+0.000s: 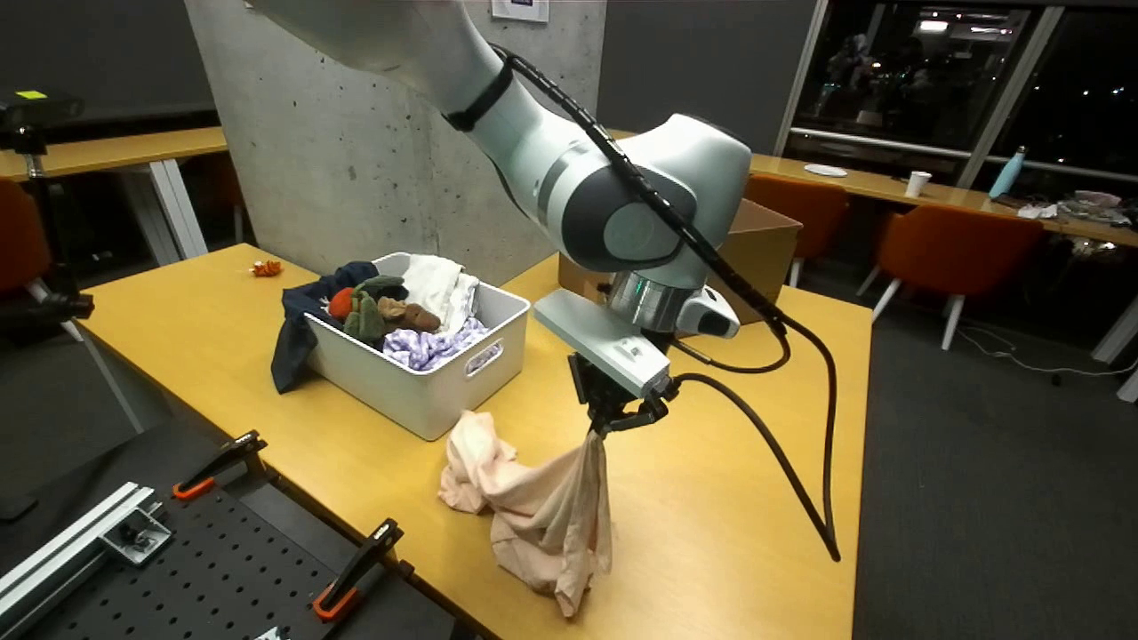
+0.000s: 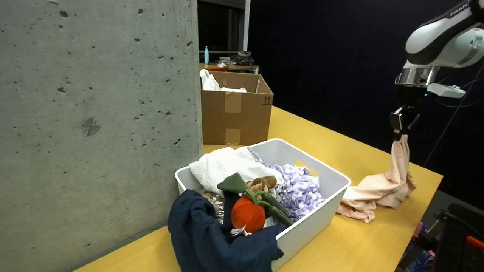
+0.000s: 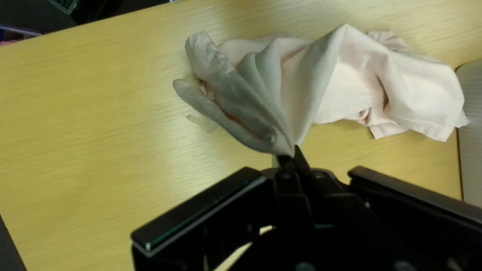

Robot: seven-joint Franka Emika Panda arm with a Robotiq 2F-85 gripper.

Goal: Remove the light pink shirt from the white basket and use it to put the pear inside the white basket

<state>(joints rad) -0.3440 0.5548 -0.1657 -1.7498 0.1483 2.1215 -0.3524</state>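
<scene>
Because the light pink shirt (image 1: 547, 507) lies outside the white basket (image 1: 382, 382), removal is judged complete. Placement of the pear is presumed outstanding, though no pear is clearly identifiable in any view. The tool (image 3: 291, 155) is clamped on a gathered end of the shirt; the rest hangs below it onto the surface (image 3: 94, 150), extending to the upper right of the wrist view.

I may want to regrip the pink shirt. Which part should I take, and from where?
Probably the bunched end of the light pink shirt, near the white basket, from above: it lies on the table in raised folds the fingers could pinch. I'd keep to the side away from the basket's wall. The held end hangs steeply and would likely drop when released.
</scene>
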